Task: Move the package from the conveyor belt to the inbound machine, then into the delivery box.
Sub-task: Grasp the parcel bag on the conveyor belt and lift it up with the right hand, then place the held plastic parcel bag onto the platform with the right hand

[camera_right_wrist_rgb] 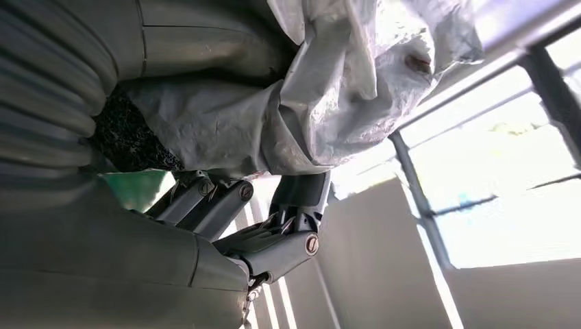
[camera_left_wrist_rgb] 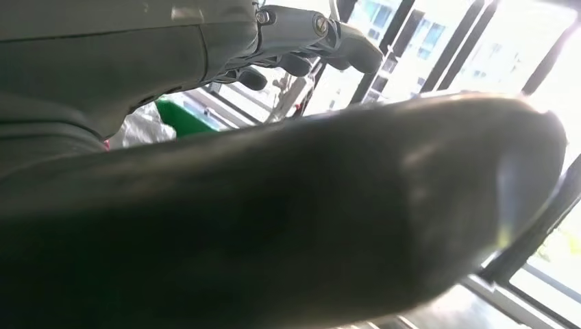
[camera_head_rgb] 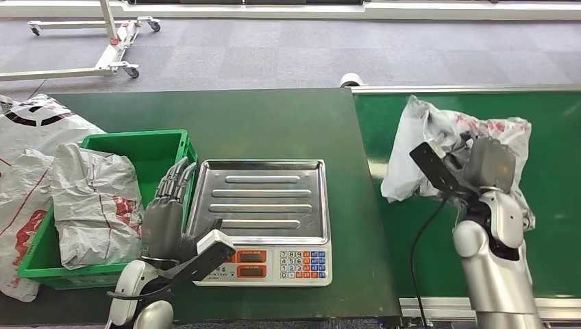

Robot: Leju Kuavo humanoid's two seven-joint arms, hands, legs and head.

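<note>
— Where's the package?

— I see the white plastic package (camera_head_rgb: 438,147) on the green conveyor belt (camera_head_rgb: 548,226), out at about two o'clock from the scale. My right hand (camera_head_rgb: 488,164) is on it. At the wrist the wrinkled plastic (camera_right_wrist_rgb: 329,89) is bunched between the thumb and the dark fingers (camera_right_wrist_rgb: 274,233), so the fingers are clamped on the package.

— And the left?

— The left hand (camera_head_rgb: 164,219) hangs over the table at about seven o'clock, between the green box (camera_head_rgb: 164,144) and the scale (camera_head_rgb: 260,226). Its fingers (camera_head_rgb: 177,179) are straight, lying side by side, pointing to twelve o'clock, with nothing in them.

— The scale?

— Its steel tray (camera_head_rgb: 264,202) is bare, with the keypad at its near edge.

— The box?

— A grey-white bag (camera_head_rgb: 92,205) lies inside it, and more white bags (camera_head_rgb: 34,127) are piled beside it at nine to ten o'clock.
</note>
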